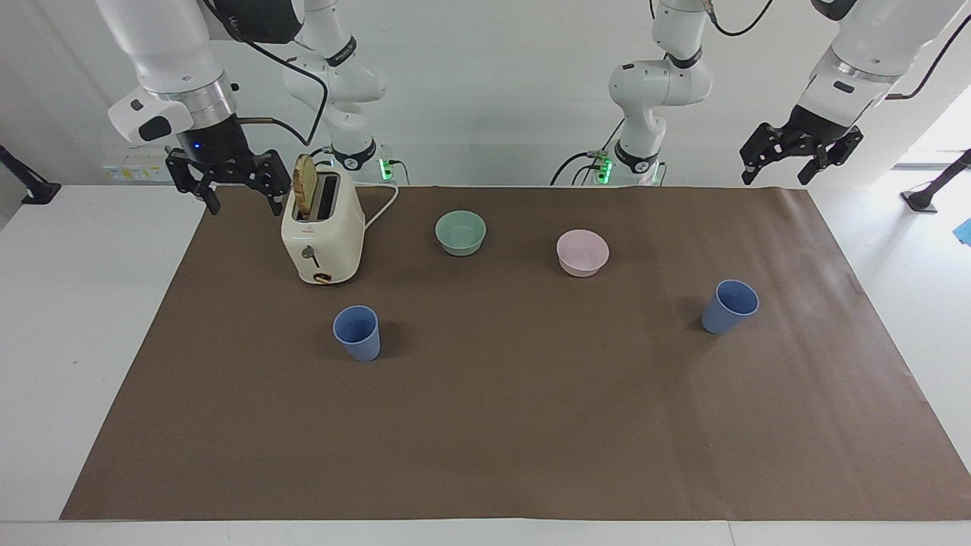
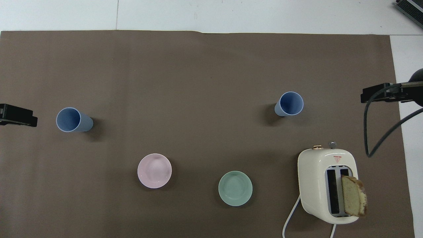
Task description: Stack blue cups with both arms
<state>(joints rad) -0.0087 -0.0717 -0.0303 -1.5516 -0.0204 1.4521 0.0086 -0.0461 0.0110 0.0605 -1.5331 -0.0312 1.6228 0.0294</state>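
Observation:
Two blue cups stand upright and apart on the brown mat. One cup is a little farther from the robots than the toaster. The other cup stands toward the left arm's end, farther out than the pink bowl. My right gripper hangs open and empty over the mat's edge beside the toaster. My left gripper hangs open and empty over the mat at its own end. Neither gripper touches a cup.
A cream toaster with a slice of bread sticking out stands near the right arm, its cord trailing toward the robots. A green bowl and a pink bowl sit between the cups and the robots.

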